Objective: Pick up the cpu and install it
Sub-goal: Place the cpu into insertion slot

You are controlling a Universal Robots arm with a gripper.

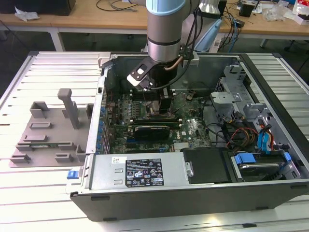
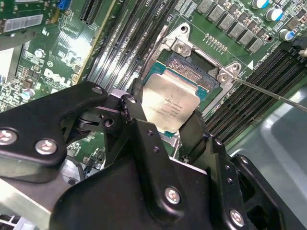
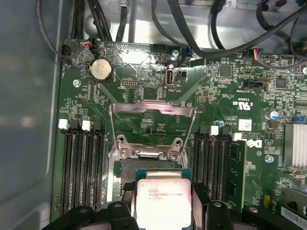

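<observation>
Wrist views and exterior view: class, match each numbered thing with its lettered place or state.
1 cpu
2 grey tray
3 coin battery
4 socket cover

A swung open
B between the fingers of the hand
C outside the computer case, on the exterior view's left
D round and silvery

Pairs: 1-B, 2-C, 3-D, 4-A

Silvery cpu edged in green, black claw, green motherboard, pale grey tray.
</observation>
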